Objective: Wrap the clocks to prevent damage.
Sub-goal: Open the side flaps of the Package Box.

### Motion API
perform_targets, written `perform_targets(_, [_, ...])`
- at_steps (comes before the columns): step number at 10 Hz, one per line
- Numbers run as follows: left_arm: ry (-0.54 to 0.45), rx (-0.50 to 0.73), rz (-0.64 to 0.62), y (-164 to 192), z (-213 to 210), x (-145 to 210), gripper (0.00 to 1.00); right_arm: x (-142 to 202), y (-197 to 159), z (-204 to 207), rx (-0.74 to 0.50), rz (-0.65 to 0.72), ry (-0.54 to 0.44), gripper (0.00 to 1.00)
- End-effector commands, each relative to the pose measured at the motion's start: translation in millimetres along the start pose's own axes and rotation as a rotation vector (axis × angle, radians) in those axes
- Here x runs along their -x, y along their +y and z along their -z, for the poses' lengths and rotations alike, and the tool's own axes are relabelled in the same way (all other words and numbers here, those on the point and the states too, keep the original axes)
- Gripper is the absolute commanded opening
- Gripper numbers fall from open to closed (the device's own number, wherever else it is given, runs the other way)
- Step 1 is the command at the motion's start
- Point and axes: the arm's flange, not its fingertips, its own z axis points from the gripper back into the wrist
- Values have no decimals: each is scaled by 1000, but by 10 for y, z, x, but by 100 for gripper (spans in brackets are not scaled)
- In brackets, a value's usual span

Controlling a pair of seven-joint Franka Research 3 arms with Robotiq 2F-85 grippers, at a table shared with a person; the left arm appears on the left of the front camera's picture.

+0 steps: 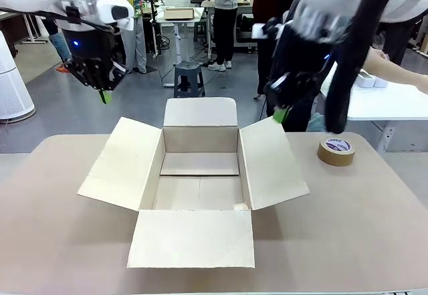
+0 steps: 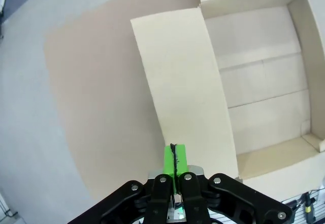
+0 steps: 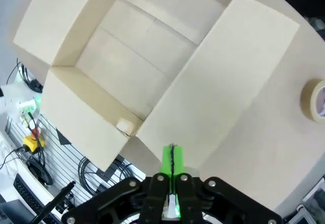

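Gaping cardboard box [image 1: 200, 191], matte flaps [image 1: 190, 238] splayed, round tape roll [image 1: 336, 151], possibly paper

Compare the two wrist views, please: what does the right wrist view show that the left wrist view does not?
First, right wrist view: a roll of brown tape lying on the table, apart from the box, and the right hand, shut, above a box flap.
Second, left wrist view: a stretch of bare grey floor beside the table, and the left hand, shut.
Shared: the open cardboard box with its flaps spread, seen from above, on the same tan table.
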Motion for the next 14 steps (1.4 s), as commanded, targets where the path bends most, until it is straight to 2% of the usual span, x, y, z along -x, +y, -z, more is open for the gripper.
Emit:
perform_targets(1, [11,10,-8,-47,265,-48,0,-150,72,356,81,20,51,1])
perform_targets(4, [12,74,-58,-84,656,-19,0,-249,-24,718,199,147,43,1])
perform_targets(6, [23,86,-63,-87,816,-21,0,-271,-174,779,198,220,8,1])
perform_targets(7, [31,55,-30,-81,706,-61,0,-292,-184,732,111,158,-20,1])
perform_targets(8, [31,55,-30,-81,706,-61,0,-267,-154,739,175,169,38,1])
perform_targets(12, [31,55,-30,-81,706,-61,0,-281,-169,731,166,175,27,1])
perform_targets(13, [25,64,-33,-83,739,-74,0,-248,-195,819,179,315,71,1])
perform_targets(14, [33,94,-71,-31,830,-60,0,-211,-236,902,157,387,76,1])
